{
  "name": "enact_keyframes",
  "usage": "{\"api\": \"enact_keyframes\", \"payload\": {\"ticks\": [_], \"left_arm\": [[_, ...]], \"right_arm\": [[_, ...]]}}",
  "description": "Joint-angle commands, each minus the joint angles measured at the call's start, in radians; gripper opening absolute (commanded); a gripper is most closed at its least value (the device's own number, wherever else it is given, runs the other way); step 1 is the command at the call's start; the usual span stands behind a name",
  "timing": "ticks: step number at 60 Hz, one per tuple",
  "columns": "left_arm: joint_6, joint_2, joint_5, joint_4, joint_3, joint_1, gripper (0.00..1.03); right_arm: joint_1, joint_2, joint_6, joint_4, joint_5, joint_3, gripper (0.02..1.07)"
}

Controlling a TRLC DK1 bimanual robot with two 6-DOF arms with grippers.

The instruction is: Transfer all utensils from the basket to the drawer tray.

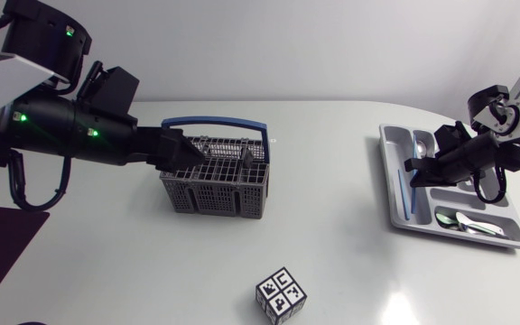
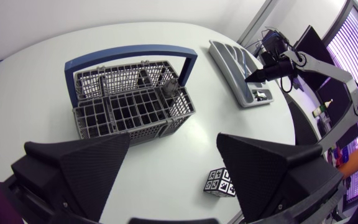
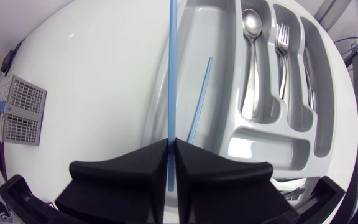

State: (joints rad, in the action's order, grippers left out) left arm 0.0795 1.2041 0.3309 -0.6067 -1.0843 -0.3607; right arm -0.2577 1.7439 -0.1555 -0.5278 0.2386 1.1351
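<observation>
The grey wire basket (image 1: 213, 187) with a blue handle stands left of centre; a grey plastic part of it sticks up at its divider. My left gripper (image 1: 181, 152) hovers open over the basket's left end. In the left wrist view the basket (image 2: 129, 109) lies ahead of the open fingers (image 2: 92, 158). The grey drawer tray (image 1: 393, 171) sits at the right. Above its left compartment, my right gripper (image 1: 411, 168) is shut on a thin blue stick (image 3: 171, 74). A second blue stick (image 3: 199, 99) lies in that long compartment, beside a spoon (image 3: 252, 25) and a fork (image 3: 283, 38).
A small cube (image 1: 281, 295) with black-and-white markers sits near the front edge, between basket and tray. More spoons (image 1: 466, 220) lie in the tray's front compartment. The table's curved edge runs just behind and right of the tray.
</observation>
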Motion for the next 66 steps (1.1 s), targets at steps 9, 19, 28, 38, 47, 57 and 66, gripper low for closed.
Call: {"api": "enact_keyframes", "payload": {"ticks": [9, 19, 28, 38, 47, 57, 66], "left_arm": [[-0.041, -0.051, -0.033, 0.025, 0.064, 0.005, 0.98], [-0.061, -0.081, -0.062, 0.061, 0.103, 0.003, 0.98], [-0.076, -0.097, -0.076, 0.084, 0.136, 0.008, 0.98], [-0.093, -0.104, -0.078, 0.120, 0.181, 0.005, 0.98], [-0.093, -0.103, -0.079, 0.159, 0.205, -0.004, 0.98], [-0.090, -0.092, -0.079, 0.209, 0.235, -0.018, 0.98], [-0.081, -0.069, -0.079, 0.245, 0.236, -0.035, 0.98]], "right_arm": [[-0.006, 0.072, 0.066, -0.034, -0.002, 0.048, 0.37], [0.017, 0.025, 0.085, -0.049, -0.047, 0.041, 0.53], [0.061, -0.064, 0.139, -0.080, -0.065, 0.032, 0.55], [0.183, -0.185, 0.188, -0.089, -0.088, 0.000, 0.58], [0.334, -0.284, 0.243, -0.100, -0.087, -0.028, 0.58], [0.512, -0.376, 0.326, -0.078, -0.093, -0.043, 0.58], [0.643, -0.380, 0.350, -0.043, -0.088, -0.011, 0.83]]}}
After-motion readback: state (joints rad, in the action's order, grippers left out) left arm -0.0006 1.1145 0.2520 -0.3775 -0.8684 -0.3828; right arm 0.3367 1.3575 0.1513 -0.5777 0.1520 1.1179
